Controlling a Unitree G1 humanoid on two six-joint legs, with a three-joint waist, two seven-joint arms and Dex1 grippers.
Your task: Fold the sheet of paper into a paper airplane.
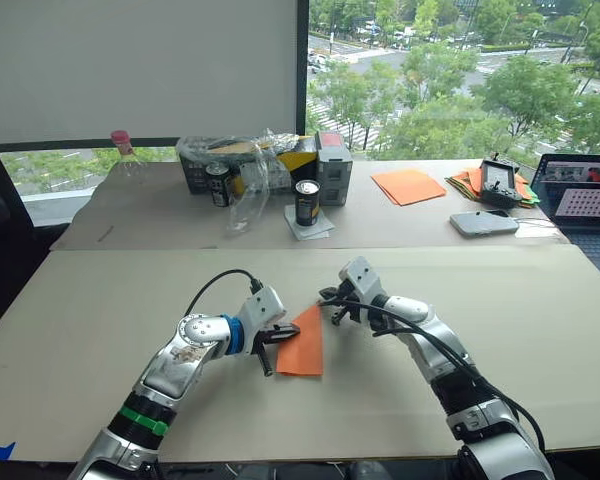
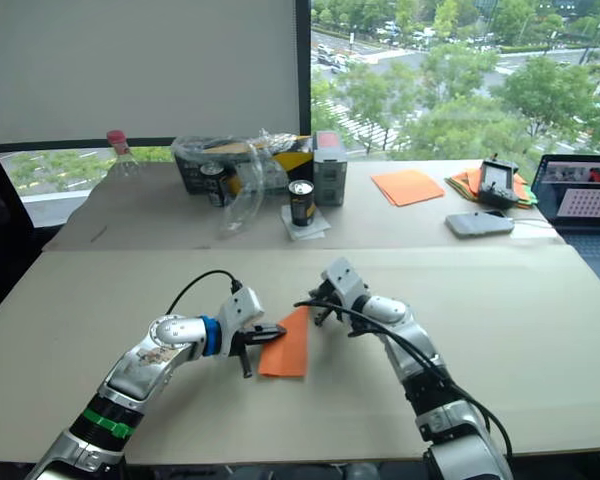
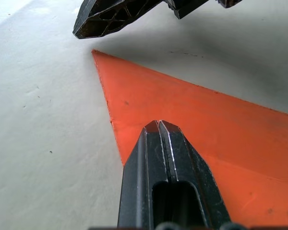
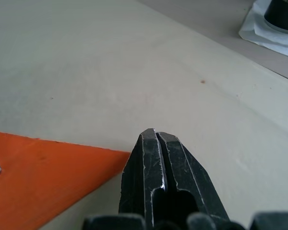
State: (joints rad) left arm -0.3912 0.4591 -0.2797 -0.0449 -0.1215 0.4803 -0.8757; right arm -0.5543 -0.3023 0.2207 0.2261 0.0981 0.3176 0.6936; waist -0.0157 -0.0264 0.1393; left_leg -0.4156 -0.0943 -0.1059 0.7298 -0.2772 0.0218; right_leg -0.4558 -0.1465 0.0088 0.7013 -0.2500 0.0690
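The bright orange sheet of paper [image 1: 303, 345] lies flat on the near table, folded into a wedge whose point faces away from me. My left gripper [image 1: 271, 340] is shut, and its fingertips [image 3: 158, 126] rest on top of the sheet near its left edge. My right gripper [image 1: 331, 304] is also shut. It hovers just past the wedge's pointed far corner, off the paper [image 4: 43, 184], with its tips [image 4: 155, 134] over bare table. In the left wrist view the right gripper's fingers [image 3: 110, 17] sit just beyond the point.
The near table [image 1: 100, 300] is beige. On the far table stand two dark cans [image 1: 307, 202], a box with a plastic bag [image 1: 250, 170], smooth orange sheets [image 1: 408, 185], a multicoloured paper pile [image 1: 470, 182], a phone [image 1: 484, 222] and a laptop [image 1: 585, 200].
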